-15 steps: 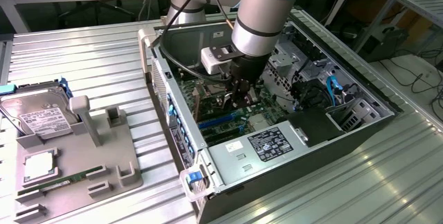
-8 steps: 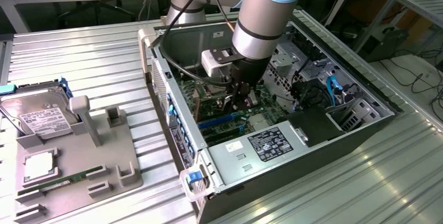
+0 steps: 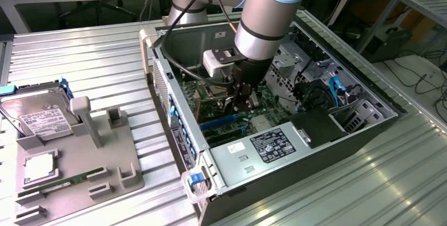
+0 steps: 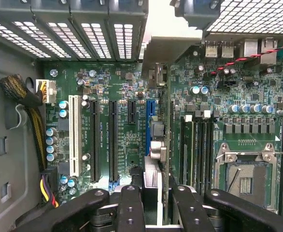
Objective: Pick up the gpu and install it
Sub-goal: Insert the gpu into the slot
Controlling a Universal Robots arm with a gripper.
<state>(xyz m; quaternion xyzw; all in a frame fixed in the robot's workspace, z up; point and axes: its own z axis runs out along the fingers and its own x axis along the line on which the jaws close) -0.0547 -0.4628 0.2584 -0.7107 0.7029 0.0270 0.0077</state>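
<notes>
Black end effector is clamped on the gpu, held edge-on just over the blue slot on the motherboard inside the PC case. Pickup done; card not seated yet, imo.

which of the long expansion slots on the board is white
The leftmost long slot in the wrist view, nearest the yellow-and-black cable bundle. The two slots beside it are black, and the one past those is blue.
</notes>
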